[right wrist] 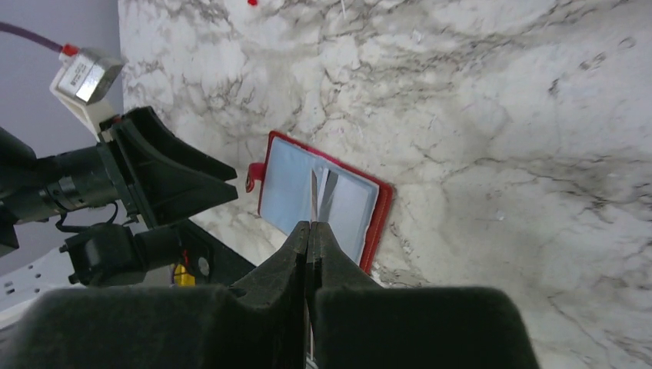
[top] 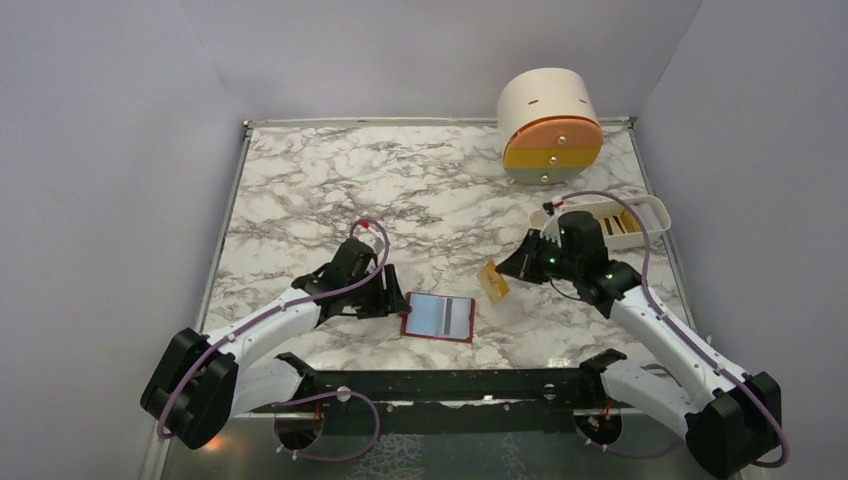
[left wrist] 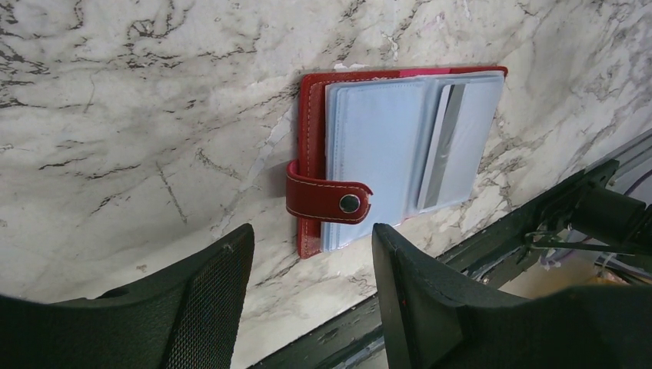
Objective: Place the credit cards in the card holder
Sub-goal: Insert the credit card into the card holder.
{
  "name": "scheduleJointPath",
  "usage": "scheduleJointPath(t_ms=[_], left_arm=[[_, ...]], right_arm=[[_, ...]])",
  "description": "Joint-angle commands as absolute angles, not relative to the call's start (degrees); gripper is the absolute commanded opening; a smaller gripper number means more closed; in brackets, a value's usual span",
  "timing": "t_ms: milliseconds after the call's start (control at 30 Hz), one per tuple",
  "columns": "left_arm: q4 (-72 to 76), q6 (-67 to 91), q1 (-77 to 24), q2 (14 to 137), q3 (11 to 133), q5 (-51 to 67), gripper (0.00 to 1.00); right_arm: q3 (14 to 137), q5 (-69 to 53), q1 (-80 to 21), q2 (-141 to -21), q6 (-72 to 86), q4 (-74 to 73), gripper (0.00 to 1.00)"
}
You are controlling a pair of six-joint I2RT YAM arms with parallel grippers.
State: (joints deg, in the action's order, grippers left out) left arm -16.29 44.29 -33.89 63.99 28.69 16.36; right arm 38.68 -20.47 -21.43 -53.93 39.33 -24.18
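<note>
The red card holder [top: 438,317] lies open on the marble, its clear sleeves up and its snap strap [left wrist: 330,201] folded over the left edge. One card with a grey stripe [left wrist: 444,146] sits in a sleeve. My left gripper [top: 385,296] rests open just left of the holder, with nothing between its fingers [left wrist: 311,261]. A little above the table and to the holder's right, my right gripper [top: 508,268] is shut on a yellowish credit card [top: 493,281]. The right wrist view shows that card edge-on [right wrist: 314,192] over the holder [right wrist: 286,184].
A white oblong tray [top: 648,207] with more cards [top: 612,226] stands at the right, behind my right arm. The round cream drawer unit [top: 550,125] is at the back right. A black rail [top: 450,382] runs along the near edge.
</note>
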Motion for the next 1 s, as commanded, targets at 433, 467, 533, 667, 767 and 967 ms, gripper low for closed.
scheduleJointPath(t_ms=[433, 467, 533, 667, 767, 967], left_arm=[[-9.36, 47.59, -35.25, 64.52, 23.29, 16.74, 0.60], [-9.12, 47.67, -35.32, 64.47, 23.17, 16.66, 0.60], [-8.10, 48.08, -35.41, 64.22, 22.67, 16.51, 0.59], [-7.04, 48.78, -35.51, 64.12, 22.15, 16.56, 0.57], [-6.88, 48.78, -35.51, 64.15, 22.12, 16.39, 0.56], [-6.55, 48.78, -35.51, 64.63, 21.91, 16.17, 0.54]], right_arm=[[31.99, -6.41, -44.90, -69.66, 51.51, -0.29, 0.01], [31.99, -6.01, -45.47, -70.44, 51.69, 0.40, 0.01], [31.91, -5.03, -46.54, -71.74, 51.97, 1.59, 0.01], [31.71, -3.78, -47.81, -73.62, 52.64, 3.88, 0.01], [31.64, -2.81, -48.45, -74.64, 53.02, 4.48, 0.01], [31.30, -0.97, -48.95, -74.92, 53.32, 3.61, 0.01]])
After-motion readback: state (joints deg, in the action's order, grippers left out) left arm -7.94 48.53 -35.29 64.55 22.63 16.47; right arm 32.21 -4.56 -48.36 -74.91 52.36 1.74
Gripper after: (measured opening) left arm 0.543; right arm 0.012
